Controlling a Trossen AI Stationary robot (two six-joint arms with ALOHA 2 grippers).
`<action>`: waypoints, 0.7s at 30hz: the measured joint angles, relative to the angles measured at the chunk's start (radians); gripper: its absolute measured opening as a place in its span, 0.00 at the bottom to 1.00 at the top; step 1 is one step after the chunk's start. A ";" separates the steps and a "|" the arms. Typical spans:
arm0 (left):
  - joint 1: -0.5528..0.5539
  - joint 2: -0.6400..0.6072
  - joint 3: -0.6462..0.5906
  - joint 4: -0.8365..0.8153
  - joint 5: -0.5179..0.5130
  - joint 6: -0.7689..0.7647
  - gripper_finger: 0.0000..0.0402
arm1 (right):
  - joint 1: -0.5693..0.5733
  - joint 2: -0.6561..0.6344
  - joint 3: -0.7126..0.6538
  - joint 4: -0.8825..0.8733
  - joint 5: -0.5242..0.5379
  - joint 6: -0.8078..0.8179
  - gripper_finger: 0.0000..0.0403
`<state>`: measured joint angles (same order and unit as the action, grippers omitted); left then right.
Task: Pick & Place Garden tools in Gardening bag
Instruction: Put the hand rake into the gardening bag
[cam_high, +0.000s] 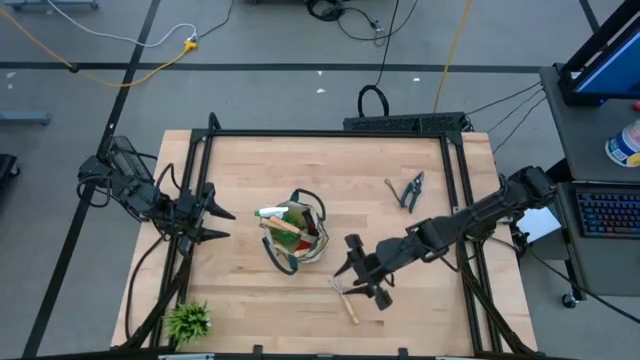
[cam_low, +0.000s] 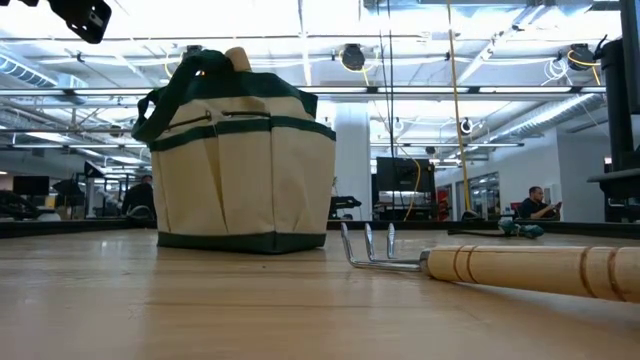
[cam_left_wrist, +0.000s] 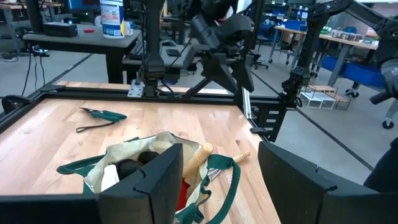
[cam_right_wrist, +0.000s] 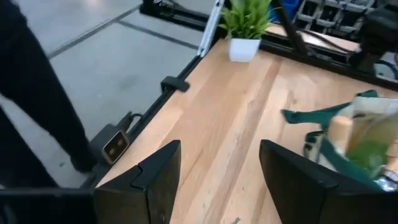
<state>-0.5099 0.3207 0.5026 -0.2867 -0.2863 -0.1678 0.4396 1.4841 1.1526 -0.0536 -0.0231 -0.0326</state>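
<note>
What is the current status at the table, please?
Both grippers open and empty: left gripper beside gardening bag, right gripper above rake. Pruning shears also out. Nothing in the way.

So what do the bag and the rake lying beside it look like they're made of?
The bag looks like matte beige canvas with dark green fabric trim; stitched pockets show. The rake seems to have shiny bare-metal tines and a pale turned-wood handle with grooved rings, likely unvarnished.

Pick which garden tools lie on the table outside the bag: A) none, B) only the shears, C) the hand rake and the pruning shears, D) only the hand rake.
C: the hand rake lies beside the right tool, and the pruning shears lie apart from the bag.
</note>
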 joint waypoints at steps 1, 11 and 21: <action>0.000 0.000 0.000 0.000 0.000 0.000 0.54 | 0.005 0.000 0.000 -0.007 -0.002 -0.008 0.53; 0.000 0.000 0.000 -0.001 -0.002 -0.018 0.54 | 0.008 0.001 0.000 -0.100 -0.032 -0.085 0.53; 0.000 0.000 0.000 -0.001 -0.003 -0.053 0.54 | -0.004 0.010 0.000 -0.124 -0.028 -0.390 0.53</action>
<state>-0.5099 0.3207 0.5026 -0.2878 -0.2891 -0.2204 0.4357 1.4942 1.1526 -0.1776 -0.0513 -0.4222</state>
